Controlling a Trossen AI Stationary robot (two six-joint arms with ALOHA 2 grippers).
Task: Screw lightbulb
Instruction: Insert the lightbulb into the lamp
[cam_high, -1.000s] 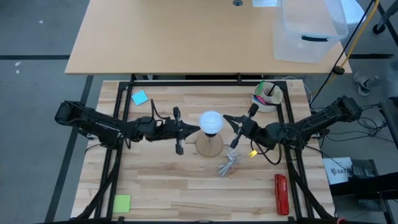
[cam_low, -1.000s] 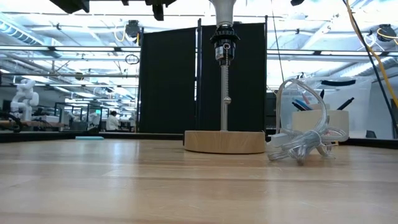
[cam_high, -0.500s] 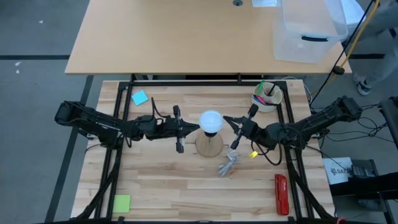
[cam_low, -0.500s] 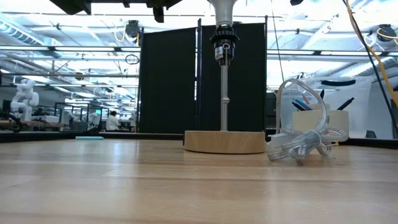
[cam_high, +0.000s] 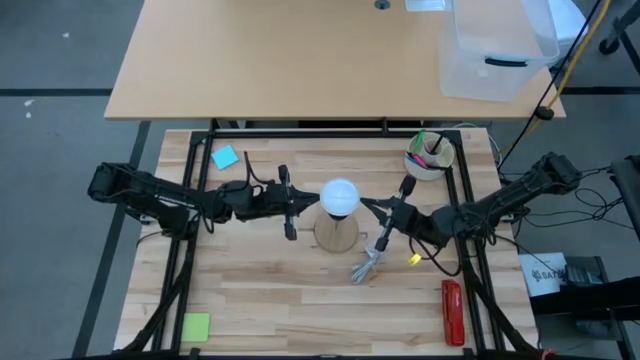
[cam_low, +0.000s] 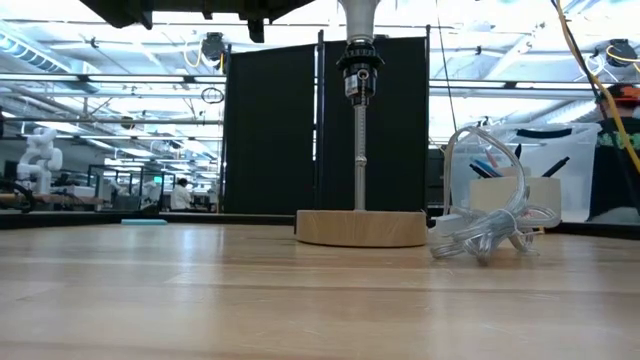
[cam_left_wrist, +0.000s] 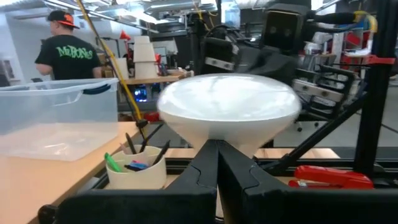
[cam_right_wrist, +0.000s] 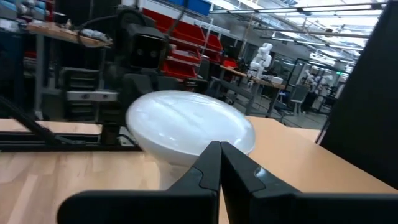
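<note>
1. The wide white shallow-domed lightbulb (cam_high: 339, 196) is sitting at the centre of the high view, neck down in the black socket on the slim metal post (cam_low: 360, 150) of the round wooden base (cam_high: 336, 236).
2. The left gripper (cam_high: 310, 207) is rubbing the bulb's left side, fingers pressed together and holding nothing.
3. The right gripper (cam_high: 368, 206) is rubbing the bulb's right side the opposite way, equally closed and empty.
4. To turn the bulb well, I judge both grippers should be staying shut, their tips rubbing its opposite sides in opposite directions.
</note>
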